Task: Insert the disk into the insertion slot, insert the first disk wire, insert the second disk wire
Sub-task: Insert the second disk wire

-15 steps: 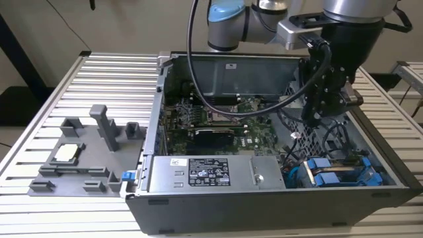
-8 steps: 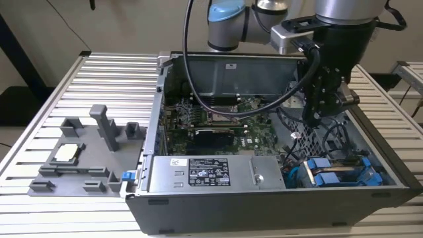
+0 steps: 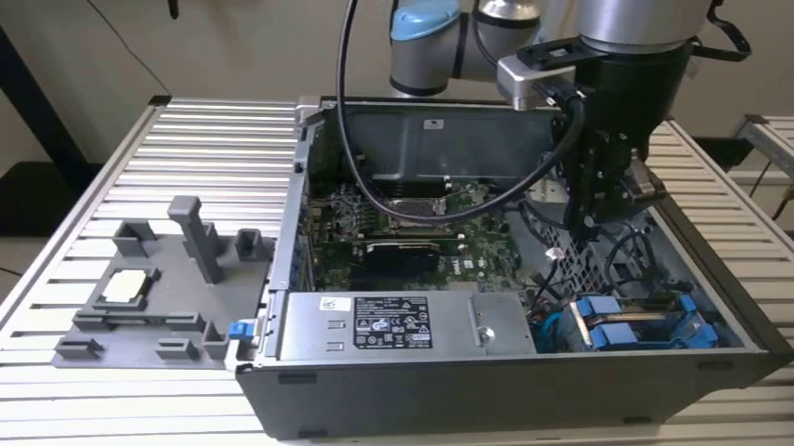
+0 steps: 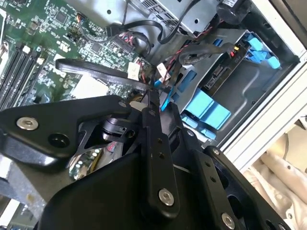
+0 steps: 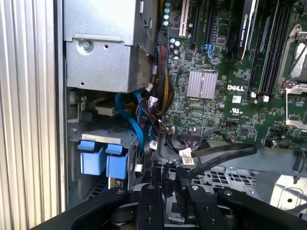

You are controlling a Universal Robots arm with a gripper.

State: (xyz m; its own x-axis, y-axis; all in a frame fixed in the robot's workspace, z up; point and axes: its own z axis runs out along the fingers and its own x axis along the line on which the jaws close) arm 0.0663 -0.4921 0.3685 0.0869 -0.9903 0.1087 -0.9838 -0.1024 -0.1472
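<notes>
The disk (image 3: 639, 327) lies in the insertion slot (image 3: 583, 269), the perforated drive cage at the case's near corner on the exterior view's right. Its blue frame tabs (image 5: 98, 158) face outward, and its dark body (image 4: 221, 72) sits between blue rails. My gripper (image 3: 600, 218) hangs inside the case just above the cage, behind the disk. In both wrist views the fingers (image 4: 154, 124) stand part open around the end of a black flat disk wire (image 5: 225, 155), which arcs away over the motherboard. A thin blue wire (image 5: 136, 124) runs down beside the disk.
The silver power-supply box (image 3: 397, 325) fills the case's front, beside the disk. Loose cable bundles (image 5: 160, 91) crowd the gap between it and the motherboard (image 3: 410, 232). A grey plastic fixture tray (image 3: 149, 297) stands on the slatted table at the exterior view's left.
</notes>
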